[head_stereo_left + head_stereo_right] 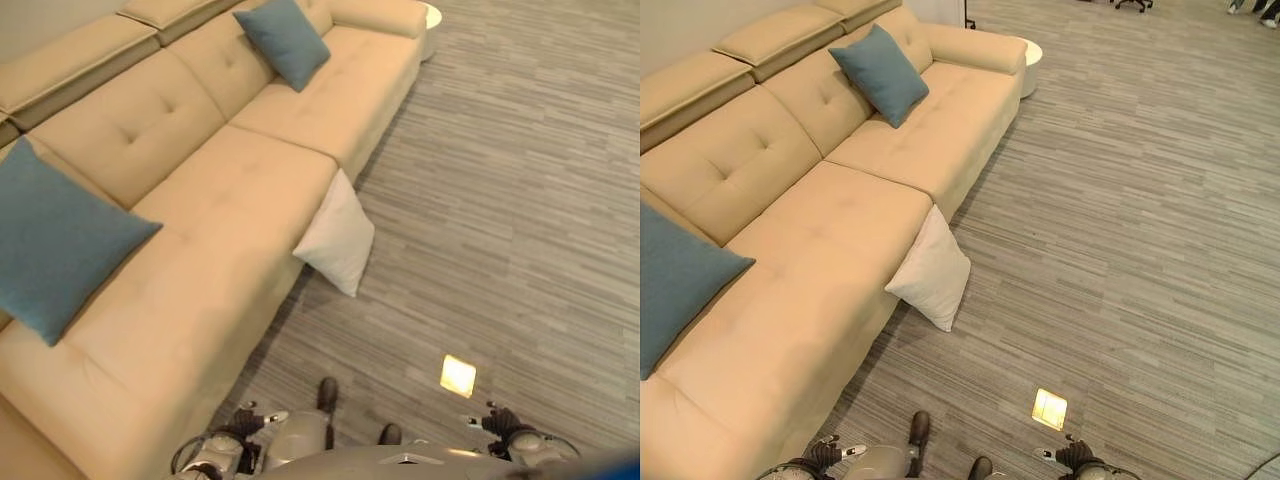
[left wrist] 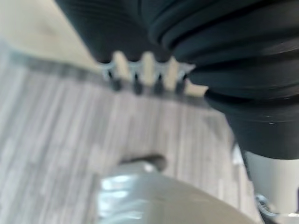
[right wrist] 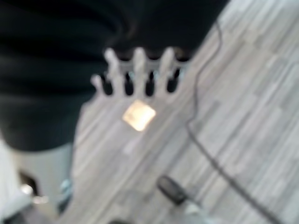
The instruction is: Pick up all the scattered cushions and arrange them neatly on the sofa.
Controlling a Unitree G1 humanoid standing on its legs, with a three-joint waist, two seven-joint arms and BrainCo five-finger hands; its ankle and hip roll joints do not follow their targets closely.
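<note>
I stand on the grey plank floor facing a long cream sofa that runs away from me along my left side. One white cushion is off the sofa: it stands on one corner on the floor, leaning against the sofa's front edge about midway along its length, likely resting where it slid off the seat. It is the one cushion I can see out of place.

Two blue cushions are already on the sofa. The near blue cushion leans against the backrest at the end nearest me, set on a corner like a diamond. The far blue cushion leans the same way against the backrest near the far armrest. That leaves the middle seat bare, a sensible spot for the white one.

A small shiny square floor plate sits in the floor just ahead of me.

My left hand hangs low at my side over the floor beside the sofa's base, fingers straight and spread, holding nothing. My right hand hangs above the floor plate, fingers likewise spread and empty. Both are well apart from the white cushion, so I judge the pickup not yet begun.
</note>
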